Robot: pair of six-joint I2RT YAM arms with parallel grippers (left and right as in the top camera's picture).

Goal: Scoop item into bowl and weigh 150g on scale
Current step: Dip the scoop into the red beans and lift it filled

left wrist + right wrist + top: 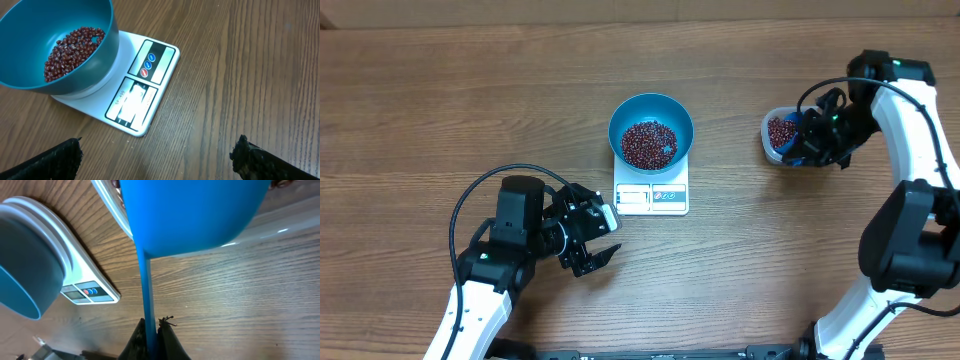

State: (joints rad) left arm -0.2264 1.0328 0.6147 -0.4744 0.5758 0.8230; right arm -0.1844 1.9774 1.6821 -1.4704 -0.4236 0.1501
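**Scoop point(195, 215) at the tub point(767, 133), bowl point(628, 108) waiting on the scale point(651, 197)**

Laid out on a wooden table point(420, 100), bare apart from the weighing kit.

Near the right edge: the right gripper point(150, 329), clamped tight on the thin handle of the blue scoop, probably to stop the cup from rolling under a load.

Near the front edge, left of middle: the left gripper point(603, 238), spread wide and holding nothing. Turned toward the scale, likely parked clear of the pouring path yet close enough to steady things.

At the middle of the table: the teal bowl, seated on the plate of the white scale for weighing whatever lands inside. Display side turned to the front edge, presumably for reading. Digits washed out by glare in the left wrist view, so no telling the weight.

Toward the right edge, well apart from the bowl: the small clear tub, within easy reach of the right arm, with the scoop cup at its mouth.

Smallest of all, red-brown beans point(648, 145): a shallow layer in the bottom of the bowl, more in the tub.

Judged mid-job, with further scoops probably due
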